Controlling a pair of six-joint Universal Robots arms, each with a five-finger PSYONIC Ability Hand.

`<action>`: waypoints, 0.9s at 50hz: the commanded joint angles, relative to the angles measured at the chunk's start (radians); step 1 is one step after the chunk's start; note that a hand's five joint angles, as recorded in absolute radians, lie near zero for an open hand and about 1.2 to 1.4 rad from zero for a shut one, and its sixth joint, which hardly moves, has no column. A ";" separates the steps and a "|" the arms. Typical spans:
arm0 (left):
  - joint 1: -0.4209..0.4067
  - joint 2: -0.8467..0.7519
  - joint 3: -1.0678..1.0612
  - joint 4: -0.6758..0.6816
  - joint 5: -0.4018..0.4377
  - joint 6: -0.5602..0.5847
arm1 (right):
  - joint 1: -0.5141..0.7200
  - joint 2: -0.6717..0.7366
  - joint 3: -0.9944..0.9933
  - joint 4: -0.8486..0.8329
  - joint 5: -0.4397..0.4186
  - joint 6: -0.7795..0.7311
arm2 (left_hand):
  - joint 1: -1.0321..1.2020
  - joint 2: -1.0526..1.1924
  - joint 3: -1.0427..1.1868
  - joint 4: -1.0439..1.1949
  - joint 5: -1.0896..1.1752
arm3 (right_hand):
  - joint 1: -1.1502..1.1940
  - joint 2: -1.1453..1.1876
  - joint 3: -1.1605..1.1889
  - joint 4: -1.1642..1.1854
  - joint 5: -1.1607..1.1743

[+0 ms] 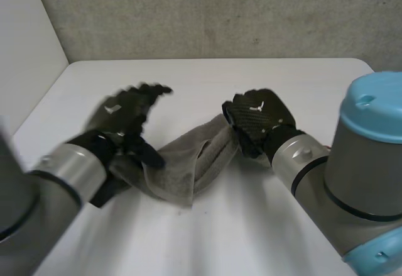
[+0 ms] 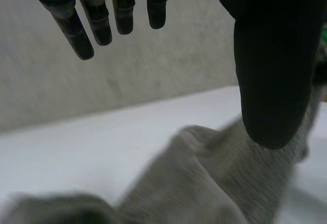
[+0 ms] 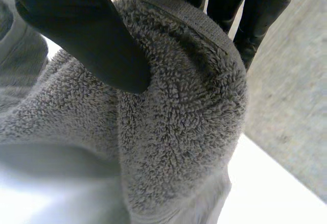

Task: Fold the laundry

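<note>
A grey terry towel (image 1: pixel 188 160) lies bunched across the middle of the white table (image 1: pixel 264 226). My right hand (image 1: pixel 259 120) is shut on its right end, lifted a little off the table; in the right wrist view the thumb (image 3: pixel 87 35) presses the hemmed towel edge (image 3: pixel 184 106) against the fingers (image 3: pixel 255 25). My left hand (image 1: pixel 125 115) hovers open above the towel's left end, fingers straight and spread. In the left wrist view its fingers (image 2: pixel 97 22) and thumb (image 2: pixel 273 81) hang apart above the towel (image 2: pixel 204 183), holding nothing.
A grey wall (image 1: pixel 220 12) runs along the table's far edge, and a white side panel (image 1: pixel 25 49) stands at the left. Bare tabletop lies in front of the towel and behind it.
</note>
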 commanded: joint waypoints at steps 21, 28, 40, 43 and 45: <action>-0.095 -0.607 0.502 -0.213 0.009 -0.339 | 0.012 -0.143 0.065 -0.024 0.001 -0.030 | 0.921 0.913 0.914 0.916 0.915 | 0.420 0.218 0.212 0.203 0.239; -0.073 -0.518 0.492 -0.213 -0.001 -0.295 | 0.000 -0.136 0.069 -0.041 0.002 -0.140 | 1.188 1.180 1.181 1.183 1.182 | 0.420 0.218 0.212 0.203 0.239; 0.048 -0.358 0.375 -0.217 0.003 0.014 | -0.001 -0.125 0.071 -0.029 0.002 -0.292 | 1.148 1.139 1.140 1.142 1.141 | 0.420 0.218 0.212 0.203 0.239; 0.070 -0.315 0.337 -0.224 0.012 0.064 | 0.000 -0.102 0.069 -0.027 0.004 -0.308 | 0.919 0.910 0.911 0.913 0.912 | 0.420 0.218 0.212 0.203 0.239; 0.077 -0.298 0.315 -0.230 0.014 0.078 | -0.001 -0.071 0.062 -0.026 0.004 -0.308 | 0.880 0.872 0.873 0.875 0.874 | 0.420 0.218 0.212 0.203 0.239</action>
